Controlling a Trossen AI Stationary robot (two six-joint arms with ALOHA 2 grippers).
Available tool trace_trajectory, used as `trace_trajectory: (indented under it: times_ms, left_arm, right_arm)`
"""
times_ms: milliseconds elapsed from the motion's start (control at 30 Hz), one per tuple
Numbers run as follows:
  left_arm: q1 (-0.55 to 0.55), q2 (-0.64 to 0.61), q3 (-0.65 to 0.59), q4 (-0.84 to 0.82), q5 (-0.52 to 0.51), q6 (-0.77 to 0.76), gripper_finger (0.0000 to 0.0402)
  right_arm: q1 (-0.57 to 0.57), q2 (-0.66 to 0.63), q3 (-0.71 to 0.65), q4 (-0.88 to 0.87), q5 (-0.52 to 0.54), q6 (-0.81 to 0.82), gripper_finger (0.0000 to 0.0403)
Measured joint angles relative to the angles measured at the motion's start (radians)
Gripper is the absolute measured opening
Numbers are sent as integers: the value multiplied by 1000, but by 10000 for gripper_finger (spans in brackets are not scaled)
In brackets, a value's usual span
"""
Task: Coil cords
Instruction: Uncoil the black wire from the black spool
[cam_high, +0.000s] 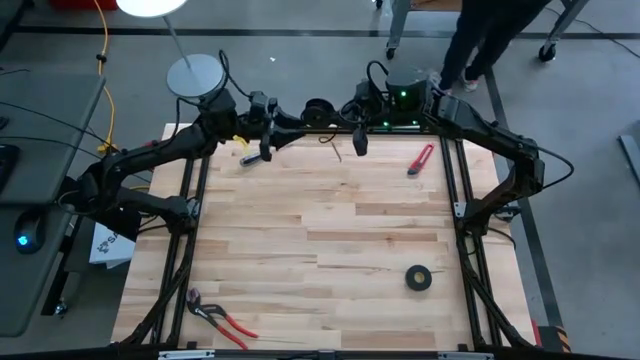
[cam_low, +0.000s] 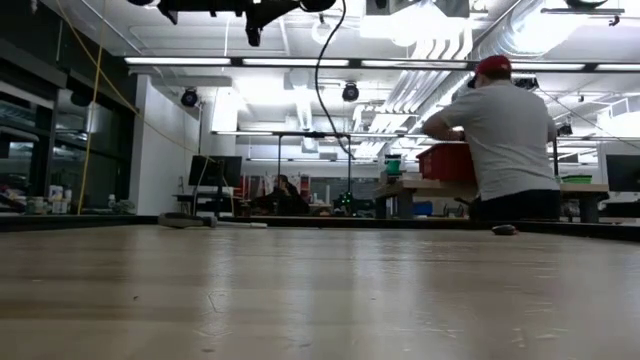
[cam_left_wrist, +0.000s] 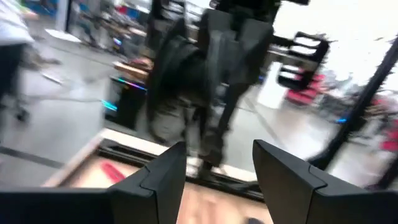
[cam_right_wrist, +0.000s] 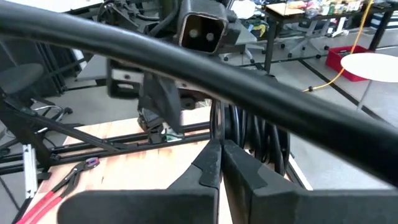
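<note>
The black cord shows as a small bundle of loops (cam_high: 318, 108) high above the table's far edge, between my two grippers. The loops also show just beyond my right fingers in the right wrist view (cam_right_wrist: 252, 134). A thin tail (cam_low: 322, 90) hangs down from the loops toward the far edge. My right gripper (cam_high: 358, 143) (cam_right_wrist: 221, 158) is shut at the cord. My left gripper (cam_high: 265, 150) (cam_left_wrist: 217, 168) is open and empty. It is held high, a short way to the left of the loops, and faces my right gripper. My right gripper has its two fingers shut together on a thin strand of the cord (cam_right_wrist: 215, 127) that comes out at their tips. The loops hang just past the fingers, lifted clear of the table. Which part of the cord the strand is I cannot tell.
A black tape roll (cam_high: 418, 278) lies near the right side. A red utility knife lies at the far right and red-handled pliers (cam_high: 220, 320) at the near left. A lamp base (cam_high: 195, 75) stands beyond the far left corner. A person (cam_low: 500, 130) stands beyond the table.
</note>
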Motion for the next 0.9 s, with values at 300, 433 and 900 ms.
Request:
trace_trajectory:
  times_ms: [300, 433, 900]
  left_arm:
    - [-16, -13, 0, -42, 79, -36, 178]
    - [-14, -13, 0, 8, 38, -22, 178]
    - [6, -13, 0, 58, -1, -4, 178]
  right_arm:
    - [-8, 0, 0, 0, 16, -4, 0]
    - [-8, 0, 0, 7, 16, 0, 0]
    - [-7, 0, 0, 63, -21, 27, 0]
